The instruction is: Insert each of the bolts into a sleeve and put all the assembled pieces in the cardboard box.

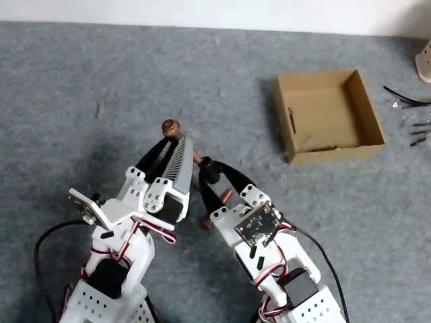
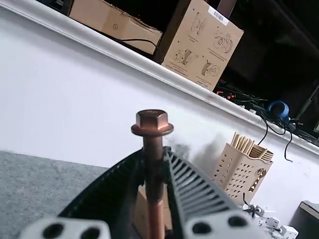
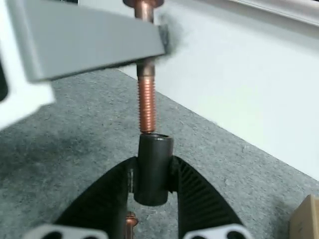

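Observation:
My left gripper (image 1: 174, 147) is shut on a copper bolt (image 1: 171, 127), whose hex head (image 2: 152, 124) stands out past the fingertips. My right gripper (image 1: 208, 176) is shut on a black sleeve (image 3: 152, 169), held with its open end toward the bolt. The bolt's threaded tip (image 3: 146, 107) sits just at the sleeve's mouth, lined up with it. In the right wrist view the left gripper's grey finger (image 3: 84, 45) crosses in front of the shank. A second copper bolt (image 1: 217, 207) lies on the carpet under the right gripper. The cardboard box (image 1: 367, 101) stands open at the right rear.
Grey carpet covers the table, ending at a white wall at the back. Black cables and small dark parts (image 1: 412, 121) lie at the right edge past the box. A beige holder with sticks (image 2: 243, 165) stands by the wall.

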### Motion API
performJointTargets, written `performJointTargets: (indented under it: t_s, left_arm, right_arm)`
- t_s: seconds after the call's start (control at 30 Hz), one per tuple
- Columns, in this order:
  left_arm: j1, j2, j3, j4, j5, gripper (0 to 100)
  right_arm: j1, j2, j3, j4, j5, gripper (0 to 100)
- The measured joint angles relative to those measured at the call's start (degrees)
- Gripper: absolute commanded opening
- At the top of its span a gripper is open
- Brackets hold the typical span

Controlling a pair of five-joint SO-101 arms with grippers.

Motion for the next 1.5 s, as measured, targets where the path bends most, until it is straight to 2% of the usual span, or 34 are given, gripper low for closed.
performJointTargets:
  t_s: [0.57,0.8,1.5]
  left_arm:
    - [1.0,-0.3,0.0,1.4,0.4,1]
    - [2.3,0.1,0.0,2.5,0.5,1]
    - [4.3,0.0,0.0,4.7,0.4,1]
  right_arm:
    - [0.0,0.1,0.0,0.0,0.0,0.5]
    - [-1.1,0.0,0.0,5.7,0.0,0.5]
    - [0.3,0.1,0.0,6.3,0.0,0.5]
